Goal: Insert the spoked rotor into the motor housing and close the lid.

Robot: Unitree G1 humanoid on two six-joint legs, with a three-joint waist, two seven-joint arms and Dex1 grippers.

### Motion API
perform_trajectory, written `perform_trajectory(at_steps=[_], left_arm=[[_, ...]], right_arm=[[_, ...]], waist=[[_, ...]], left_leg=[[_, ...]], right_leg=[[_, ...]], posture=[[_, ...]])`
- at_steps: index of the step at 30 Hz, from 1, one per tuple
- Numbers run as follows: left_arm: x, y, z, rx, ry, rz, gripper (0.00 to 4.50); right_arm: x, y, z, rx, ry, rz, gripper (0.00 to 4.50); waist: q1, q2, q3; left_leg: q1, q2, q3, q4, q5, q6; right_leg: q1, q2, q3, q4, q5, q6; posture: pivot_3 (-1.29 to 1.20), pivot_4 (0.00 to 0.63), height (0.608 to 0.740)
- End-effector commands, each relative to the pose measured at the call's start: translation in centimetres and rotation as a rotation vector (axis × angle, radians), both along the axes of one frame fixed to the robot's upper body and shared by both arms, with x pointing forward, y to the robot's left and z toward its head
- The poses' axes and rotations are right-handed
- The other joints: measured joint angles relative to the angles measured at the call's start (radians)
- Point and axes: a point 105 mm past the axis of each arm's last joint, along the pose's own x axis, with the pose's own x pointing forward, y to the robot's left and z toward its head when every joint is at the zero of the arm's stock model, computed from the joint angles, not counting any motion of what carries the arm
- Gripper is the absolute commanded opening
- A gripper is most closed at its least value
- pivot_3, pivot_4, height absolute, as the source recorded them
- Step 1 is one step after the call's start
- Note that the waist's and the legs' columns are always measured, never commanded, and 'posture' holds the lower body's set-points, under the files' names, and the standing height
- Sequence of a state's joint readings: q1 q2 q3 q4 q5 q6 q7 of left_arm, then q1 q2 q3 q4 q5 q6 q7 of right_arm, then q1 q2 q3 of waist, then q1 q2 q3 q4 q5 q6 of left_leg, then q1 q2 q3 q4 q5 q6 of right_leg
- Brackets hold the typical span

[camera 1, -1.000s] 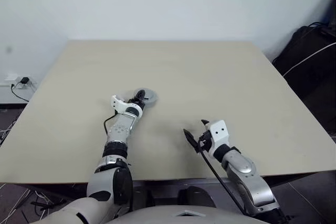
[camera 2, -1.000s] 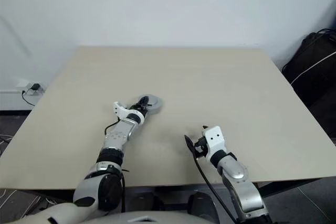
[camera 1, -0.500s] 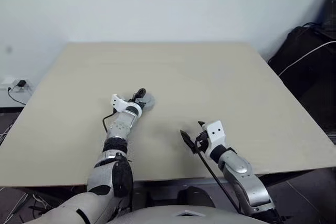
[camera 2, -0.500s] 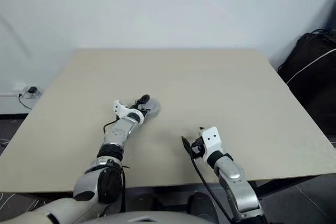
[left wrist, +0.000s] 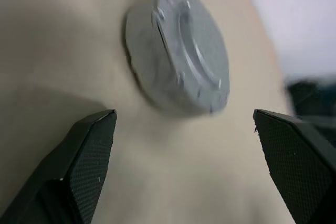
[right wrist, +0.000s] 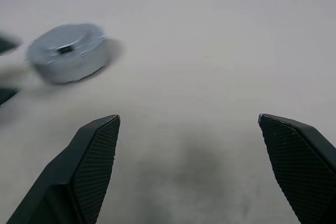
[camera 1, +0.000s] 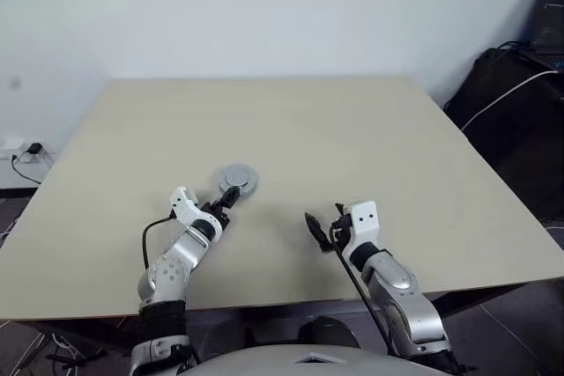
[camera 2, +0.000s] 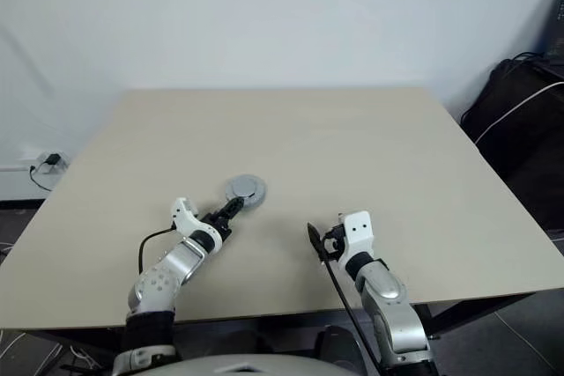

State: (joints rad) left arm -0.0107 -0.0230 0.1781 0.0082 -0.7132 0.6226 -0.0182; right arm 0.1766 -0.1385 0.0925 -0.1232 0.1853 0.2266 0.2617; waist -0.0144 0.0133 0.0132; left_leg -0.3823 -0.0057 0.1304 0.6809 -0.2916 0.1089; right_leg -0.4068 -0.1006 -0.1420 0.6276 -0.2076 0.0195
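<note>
The left gripper stands spread wide, holding nothing, just short of the lid, which sits closed on the table and hides the housing and rotor. The right gripper, well apart, gapes empty too

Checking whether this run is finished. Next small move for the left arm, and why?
Probably just draw the left gripper further back and rest. The lid sits closed on the round grey assembly on the table, no loose parts lie beside it, and both the left gripper and the right gripper are open and empty.
</note>
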Motion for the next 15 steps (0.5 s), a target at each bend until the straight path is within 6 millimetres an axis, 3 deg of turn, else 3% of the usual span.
perform_trajectory(at_steps=[1,6,11,15], left_arm=[[-1.0,0.6,0.4,0.260,-0.092,-0.044,4.45],[-1.7,1.1,2.0,0.555,-0.303,-0.014,4.45],[-1.9,1.8,4.1,0.692,-0.478,0.104,4.45],[-2.0,1.1,4.7,0.776,-0.567,0.075,4.45]], right_arm=[[0.8,-1.0,1.5,-0.007,-0.088,-0.074,4.50],[0.7,-1.6,1.6,-0.063,-0.147,-0.119,4.50],[0.7,-2.3,2.5,-0.092,-0.265,-0.202,4.50],[0.8,-2.3,1.5,-0.063,-0.247,-0.213,4.50]], waist=[[0.000,0.001,0.000],[0.004,0.002,0.001],[0.015,0.003,0.004],[0.019,0.002,0.004]], left_leg=[[0.000,0.000,0.001,-0.001,0.000,0.000],[0.000,0.000,0.002,-0.006,0.001,-0.003],[-0.001,-0.001,0.002,-0.012,0.003,-0.005],[0.000,-0.001,0.002,-0.015,0.003,-0.006]], right_leg=[[-0.001,0.000,0.001,0.000,0.000,0.000],[-0.004,0.000,0.003,0.000,-0.001,-0.001],[-0.007,-0.001,0.003,-0.001,-0.002,-0.003],[-0.008,-0.001,0.002,-0.001,-0.004,-0.006]], posture=[[0.00,0.000,0.740],[0.00,0.000,0.740],[0.00,0.000,0.740],[0.00,0.000,0.740]])
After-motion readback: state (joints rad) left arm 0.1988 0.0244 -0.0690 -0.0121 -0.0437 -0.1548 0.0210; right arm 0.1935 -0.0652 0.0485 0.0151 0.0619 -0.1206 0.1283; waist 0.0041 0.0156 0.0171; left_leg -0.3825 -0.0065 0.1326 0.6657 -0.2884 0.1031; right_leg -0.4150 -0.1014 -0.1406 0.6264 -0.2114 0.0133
